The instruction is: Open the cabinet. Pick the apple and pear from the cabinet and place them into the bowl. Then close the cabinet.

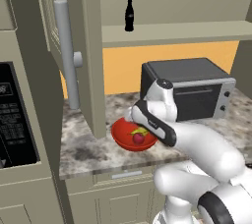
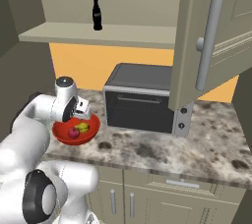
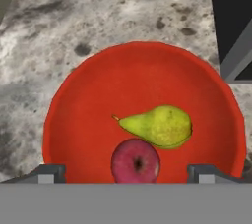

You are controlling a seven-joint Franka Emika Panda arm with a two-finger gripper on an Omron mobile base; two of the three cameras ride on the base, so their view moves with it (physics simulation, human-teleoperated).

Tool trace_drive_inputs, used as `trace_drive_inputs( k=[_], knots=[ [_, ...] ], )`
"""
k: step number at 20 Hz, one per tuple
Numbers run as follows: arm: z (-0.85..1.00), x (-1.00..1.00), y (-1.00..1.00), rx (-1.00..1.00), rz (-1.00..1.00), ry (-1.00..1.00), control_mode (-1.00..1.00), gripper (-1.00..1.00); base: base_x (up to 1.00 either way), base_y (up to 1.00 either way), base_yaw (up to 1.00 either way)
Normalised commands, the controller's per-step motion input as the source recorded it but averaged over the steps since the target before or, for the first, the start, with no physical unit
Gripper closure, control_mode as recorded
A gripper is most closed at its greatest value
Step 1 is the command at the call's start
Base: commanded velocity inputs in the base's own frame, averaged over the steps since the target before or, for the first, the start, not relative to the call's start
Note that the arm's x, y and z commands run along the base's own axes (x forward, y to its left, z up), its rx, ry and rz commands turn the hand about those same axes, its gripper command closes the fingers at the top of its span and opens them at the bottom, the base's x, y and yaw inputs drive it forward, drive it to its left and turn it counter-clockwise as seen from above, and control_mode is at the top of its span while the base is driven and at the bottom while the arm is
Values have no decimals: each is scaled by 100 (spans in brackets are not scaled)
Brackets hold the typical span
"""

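The speckled stone tabletop (image 1: 88,152) carries the bowl (image 3: 74,100) beside a toaster oven (image 2: 140,102). I see the apple (image 3: 136,162) and pear (image 3: 158,125) lying touching inside it. My fingers (image 3: 47,173) stand wide apart above, empty. Placing looks finished; next I must swing the cabinet (image 2: 206,36) doors shut by their bar handles. No writing is legible.
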Motion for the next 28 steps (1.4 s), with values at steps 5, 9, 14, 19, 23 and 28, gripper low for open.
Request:
trace_drive_inputs(
  k=[5,9,14,19,23,28],
  knots=[
    [42,-65,-1,-2,0,-6,-100,-100,0,0,0],
    [57,-60,-1,-1,0,-3,-100,-100,0,0,0],
    [54,-56,-10,-1,0,-3,-100,-100,0,0,0],
    [55,-53,-22,-1,-2,-2,-100,-100,0,0,0],
    [51,-61,-22,0,-4,0,-100,-100,0,0,0],
    [44,-60,-23,0,-6,0,-100,-100,0,0,0]
  ],
)
